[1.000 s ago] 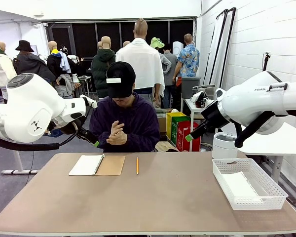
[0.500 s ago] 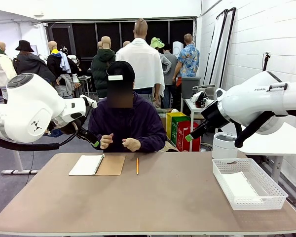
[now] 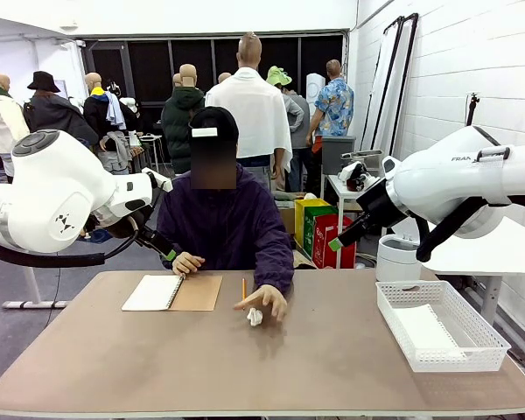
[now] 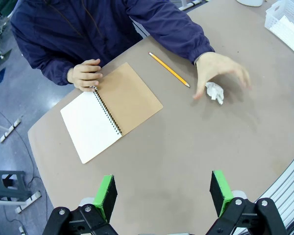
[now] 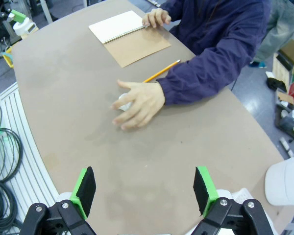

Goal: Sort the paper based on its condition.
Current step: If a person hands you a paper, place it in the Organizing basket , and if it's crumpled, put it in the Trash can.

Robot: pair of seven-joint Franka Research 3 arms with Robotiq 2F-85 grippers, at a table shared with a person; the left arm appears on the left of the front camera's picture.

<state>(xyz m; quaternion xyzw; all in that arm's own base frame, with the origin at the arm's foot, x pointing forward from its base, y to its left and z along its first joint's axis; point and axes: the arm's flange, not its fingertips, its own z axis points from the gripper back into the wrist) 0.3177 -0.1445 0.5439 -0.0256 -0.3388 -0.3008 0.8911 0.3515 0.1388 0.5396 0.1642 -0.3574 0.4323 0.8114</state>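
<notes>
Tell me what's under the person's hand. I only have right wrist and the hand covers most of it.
Observer: The left wrist view shows a crumpled paper ball on the table, right by the person's hand. I can't tell if they touch.
Operator: Any other bin? Just a white one at the right edge in my frame.
Observer: A white lattice basket sits at the table's right end in the front view. A flat white sheet seems to lie in it.
Operator: Left gripper?
Observer: The left gripper is open, raised over the table, with nothing between its fingers.
</notes>
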